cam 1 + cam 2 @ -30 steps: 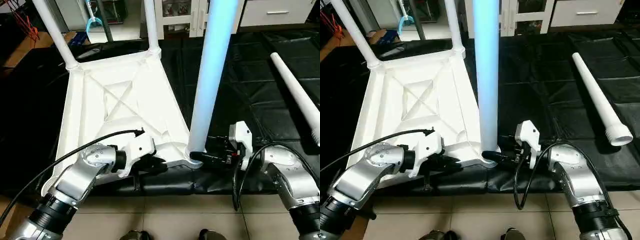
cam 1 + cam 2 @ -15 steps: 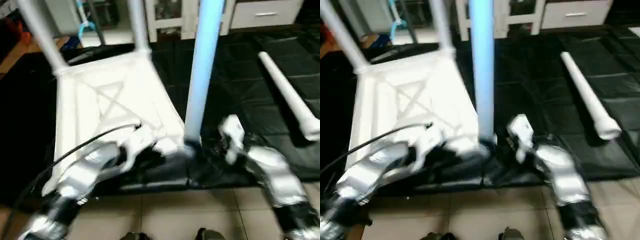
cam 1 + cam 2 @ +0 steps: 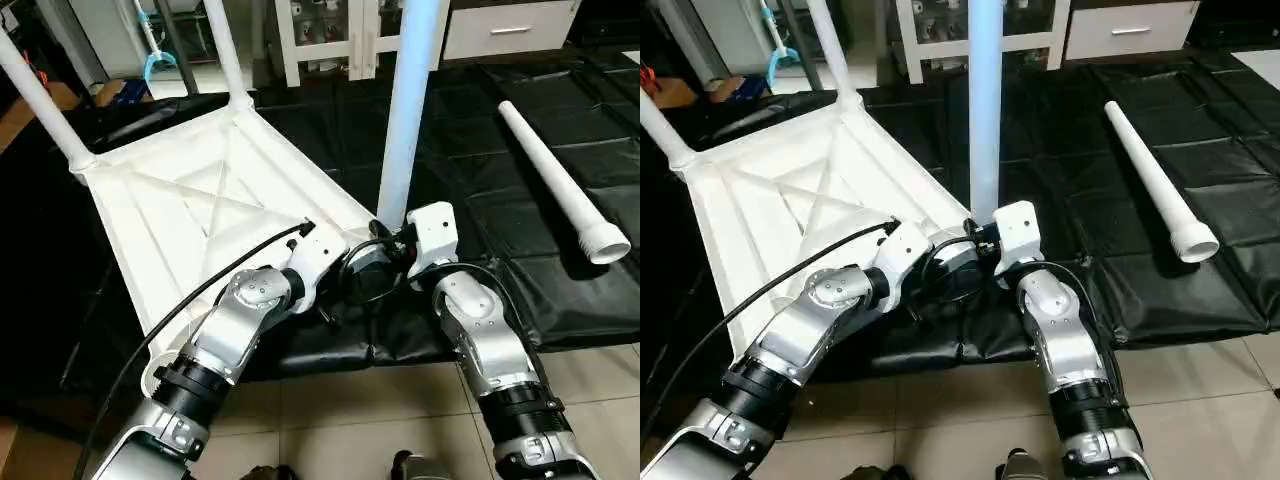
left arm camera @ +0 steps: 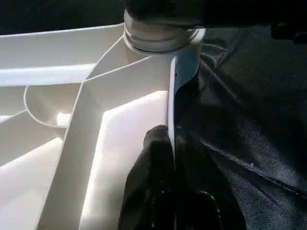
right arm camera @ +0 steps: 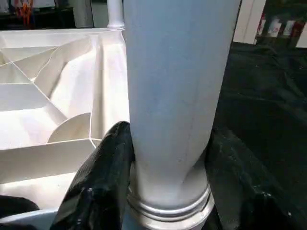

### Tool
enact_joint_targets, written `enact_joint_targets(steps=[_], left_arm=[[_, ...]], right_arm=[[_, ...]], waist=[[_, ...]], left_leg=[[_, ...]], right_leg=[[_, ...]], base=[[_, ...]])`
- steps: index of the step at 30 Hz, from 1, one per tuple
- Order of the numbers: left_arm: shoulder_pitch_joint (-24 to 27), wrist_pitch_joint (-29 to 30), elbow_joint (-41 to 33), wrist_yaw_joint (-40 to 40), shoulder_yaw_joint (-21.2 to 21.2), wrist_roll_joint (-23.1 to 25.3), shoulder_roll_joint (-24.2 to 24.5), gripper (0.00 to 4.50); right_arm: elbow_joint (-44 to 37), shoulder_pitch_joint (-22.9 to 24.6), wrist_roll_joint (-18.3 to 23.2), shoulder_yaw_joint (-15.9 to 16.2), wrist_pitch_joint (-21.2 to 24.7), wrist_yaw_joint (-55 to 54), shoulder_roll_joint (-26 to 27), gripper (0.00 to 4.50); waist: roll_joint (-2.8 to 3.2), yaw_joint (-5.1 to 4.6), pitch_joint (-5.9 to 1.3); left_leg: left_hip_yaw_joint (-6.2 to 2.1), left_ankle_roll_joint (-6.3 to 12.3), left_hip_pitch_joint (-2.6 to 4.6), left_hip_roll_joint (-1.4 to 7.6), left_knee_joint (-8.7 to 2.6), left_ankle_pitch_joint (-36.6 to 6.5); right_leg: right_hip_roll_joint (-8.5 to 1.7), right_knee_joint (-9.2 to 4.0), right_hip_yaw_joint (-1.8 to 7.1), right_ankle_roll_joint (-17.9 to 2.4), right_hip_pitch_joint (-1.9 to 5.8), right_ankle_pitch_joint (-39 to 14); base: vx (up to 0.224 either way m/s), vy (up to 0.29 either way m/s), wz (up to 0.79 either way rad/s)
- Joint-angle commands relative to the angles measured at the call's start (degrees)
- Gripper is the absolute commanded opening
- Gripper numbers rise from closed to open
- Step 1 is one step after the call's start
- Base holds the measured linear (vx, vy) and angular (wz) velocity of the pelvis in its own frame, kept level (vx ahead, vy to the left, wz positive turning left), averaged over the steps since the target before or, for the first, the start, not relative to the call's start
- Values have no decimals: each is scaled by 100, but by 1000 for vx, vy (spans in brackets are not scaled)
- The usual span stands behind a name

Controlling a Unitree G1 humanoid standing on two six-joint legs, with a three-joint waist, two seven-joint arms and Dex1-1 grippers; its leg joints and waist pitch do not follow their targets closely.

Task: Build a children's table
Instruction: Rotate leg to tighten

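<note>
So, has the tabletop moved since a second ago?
Yes. Against the loose leg on the mat, the tabletop has swung its far end left.

Black mat (image 3: pixel 1230 150) covers a worktable, wrinkled, its near edge ending above beige tiles (image 3: pixel 1200 400). On the mat lies the white tabletop (image 3: pixel 200 210), underside up, X ribs showing, one corner lapping over the mat's near edge toward the tiles. Legs stand upright in its sockets: two at the far corners (image 3: pixel 225 50) (image 3: pixel 40 105), one at the near right corner (image 3: pixel 405 120). A loose leg (image 3: pixel 560 175) lies flat on the mat well to the right of the tabletop, wide end toward the tiles. Beyond the mat's far edge: a white cabinet (image 3: pixel 320 35) on light floor.
</note>
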Motion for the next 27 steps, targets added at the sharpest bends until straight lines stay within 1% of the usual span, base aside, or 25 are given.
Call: enact_joint_targets(steps=[1,2,3,4,5,6,7,8,9,10,12,13,14,15,16,17,18,19,20,21,22,23,24,25,27], left_arm=[[194,-69,184,150,85,107,186,0],[198,-73,179,138,83,107,192,0],[244,-121,122,-28,28,97,263,0],[297,-143,48,-163,-8,74,323,0],[351,-141,-24,-283,-27,45,373,0],[424,-124,-128,-463,-75,7,455,0],[485,-117,-219,-632,-129,-22,533,0],[578,-72,-363,-864,-188,-86,643,0],[637,-42,-457,-1013,-226,-129,713,0],[729,-2,-602,-1222,-273,-208,816,0],[888,27,-841,-1552,-351,-330,1007,0],[940,26,-925,-1662,-371,-376,1081,0],[1039,21,-1081,-1864,-406,-460,1217,0],[1085,45,-1164,-1964,-415,-511,1283,0],[1088,47,-1169,-1970,-416,-514,1287,0],[1120,62,-1245,-2069,-420,-538,1355,0],[1159,106,-1358,-2230,-426,-572,1458,0],[1161,109,-1363,-2239,-426,-574,1463,0],[1168,156,-1422,-2342,-442,-597,1517,0],[1168,156,-1422,-2342,-442,-597,1517,0],[1181,208,-1501,-2448,-482,-640,1580,0],[1190,226,-1537,-2486,-503,-661,1601,0],[1201,244,-1575,-2522,-528,-687,1616,0],[1201,244,-1575,-2522,-528,-687,1616,0],[1212,267,-1616,-2565,-566,-707,1620,0]], right_arm=[[-266,44,334,127,-221,649,39,244],[-277,47,342,128,-223,668,35,258],[-335,56,328,122,-254,695,-25,258],[-396,61,407,102,-205,816,-72,264],[-457,67,458,94,-144,906,-129,264],[-524,73,496,70,-116,976,-204,277],[-570,74,528,48,-93,1036,-266,301],[-629,70,677,8,17,1259,-361,301],[-663,65,788,-20,96,1421,-420,310],[-688,48,851,-45,109,1613,-544,310],[-741,21,925,-38,128,2029,-815,334],[-787,24,982,-28,148,2249,-934,334],[-886,38,1104,-10,196,2688,-1162,334],[-951,62,1149,19,173,2962,-1320,334],[-955,64,1151,21,172,2979,-1329,334],[-1043,122,1248,48,207,3313,-1521,334],[-1157,235,1387,99,221,3872,-1858,334],[-1162,241,1393,102,219,3901,-1876,334],[-1174,321,1472,109,212,4241,-2094,334],[-1174,321,1472,109,212,4241,-2094,334],[-1103,345,1530,73,143,4462,-2222,334],[-1076,348,1575,53,138,4556,-2257,334],[-1050,346,1637,31,148,4661,-2281,334],[-1050,346,1637,31,148,4661,-2281,334],[-1041,340,1682,36,166,4734,-2278,334]], waist=[[-73,-15,-284],[-77,-16,-295],[-79,-10,-313],[-84,-2,-319],[-80,3,-317],[-79,1,-315],[-70,0,-321],[-76,9,-327],[-58,10,-331],[-30,29,-342],[-41,41,-356],[-40,43,-368],[-46,54,-387],[-59,57,-407],[-25,77,-441],[-32,84,-443],[-51,112,-464],[-50,150,-475],[-48,193,-445],[-46,216,-452],[-58,236,-439],[-56,246,-439],[-48,246,-406],[-52,243,-384],[-55,237,-375]], left_leg=[[-202,48,139,239,-531,-2752],[-203,70,127,240,-531,-2688],[-188,111,107,248,-529,-2476],[-178,148,102,246,-524,-2381],[-168,226,84,252,-518,-2207],[-164,256,71,252,-517,-2145],[-151,323,81,259,-504,-1999],[-151,333,94,265,-501,-1967],[-141,369,103,270,-492,-1880],[-129,382,124,280,-480,-1772],[-113,456,123,284,-454,-1542],[-102,488,133,277,-432,-1467],[-101,573,132,273,-400,-1266],[-105,712,101,273,-365,-969],[-110,858,104,269,-324,-638],[-96,936,118,269,-305,-495],[-102,1086,106,260,-275,-260],[-111,1150,105,267,-261,-161],[-94,1252,98,278,-252,-82],[-90,1270,116,277,-246,-94],[-101,1255,96,289,-260,-173],[-103,1223,105,293,-265,-245],[-100,1134,108,302,-291,-469],[-99,1005,122,313,-317,-724],[-102,852,134,315,-339,-975]], right_leg=[[-186,-460,34,-711,109,-2802],[-191,-451,36,-739,131,-2692],[-190,-421,44,-826,153,-2382],[-190,-414,46,-871,161,-2244],[-202,-391,56,-959,180,-2047],[-202,-387,53,-983,192,-2014],[-205,-380,56,-1042,189,-1973],[-208,-381,55,-1057,197,-1952],[-209,-365,64,-1111,188,-1861],[-201,-349,65,-1200,187,-1662],[-186,-309,64,-1326,201,-1274],[-178,-288,62,-1370,198,-1138],[-182,-246,65,-1461,221,-852],[-179,-177,59,-1557,260,-454],[-177,-122,45,-1639,278,-34],[-166,-112,46,-1669,258,157],[-169,-76,35,-1736,297,433],[-176,-52,30,-1752,315,532],[-178,-56,33,-1760,293,523],[-183,-65,30,-1761,290,457],[-194,-75,19,-1751,304,133],[-198,-84,17,-1744,306,-11],[-198,-120,19,-1717,292,-371],[-197,-160,24,-1680,278,-718],[-197,-185,30,-1626,274,-1023]], base=[[0,0,0],[0,0,0],[0,0,0],[0,0,0],[0,0,0],[0,0,0],[0,0,0],[0,0,0],[0,0,0],[0,0,0],[63,-13,8],[68,-11,9],[68,-8,9],[71,-4,4],[71,-4,4],[67,-4,3],[0,0,0],[0,0,0],[0,0,0],[0,0,0],[0,0,0],[0,0,0],[0,0,0],[0,0,0],[0,0,0]])
